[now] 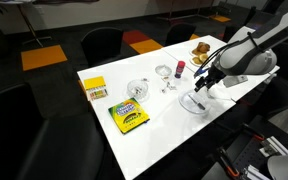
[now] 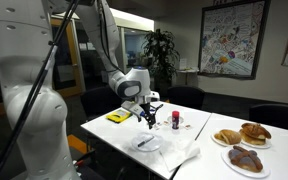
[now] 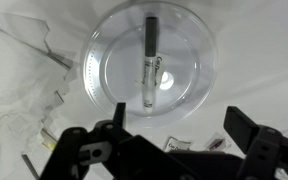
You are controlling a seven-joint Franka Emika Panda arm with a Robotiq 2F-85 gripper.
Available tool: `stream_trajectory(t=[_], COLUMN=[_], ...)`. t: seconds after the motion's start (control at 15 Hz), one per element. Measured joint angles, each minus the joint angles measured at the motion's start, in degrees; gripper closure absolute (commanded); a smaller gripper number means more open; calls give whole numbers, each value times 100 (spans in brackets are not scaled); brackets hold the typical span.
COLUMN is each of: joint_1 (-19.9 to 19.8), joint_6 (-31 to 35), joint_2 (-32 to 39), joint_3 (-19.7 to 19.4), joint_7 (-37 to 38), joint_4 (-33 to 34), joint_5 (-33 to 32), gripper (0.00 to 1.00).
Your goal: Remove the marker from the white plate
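One marker [image 3: 151, 62] lies flat in the middle of the white plate [image 3: 104, 62], and you can see it best in the wrist view. It is a thin, straight stick. Its long side runs up and down in that view. The dark cap end points to the top, away from your gripper [image 3: 165, 132], and the pale end with a printed label points down toward it. The plate is round and smooth, with tiny ridges around its shiny rim. It sits on a white table [image 1: 174, 132], well apart from the yellow crayon box [image 1: 129, 117]. Your gripper hangs above the plate's near edge and does not touch the marker. Its two dark, blocky fingers [image 3: 84, 150] are spread wide apart with nothing between them. The marker's length runs crosswise to the gap between them.
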Motion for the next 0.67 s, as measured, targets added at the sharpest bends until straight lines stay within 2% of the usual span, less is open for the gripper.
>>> stream_trajectory(t=[0.13,0.27,0.47,0.67], joint_1=[-217,-445,-628,-629], joint_6=[-206,-388,-517,-484], joint_2=[140,339,755,1189], joint_3=[30,5,-83,-160], joint_7=[-769,-1246,-1509,-1490], joint_4=[176,333,557,794], joint_5=[392,500,468,383], gripper=[0,0,0,0])
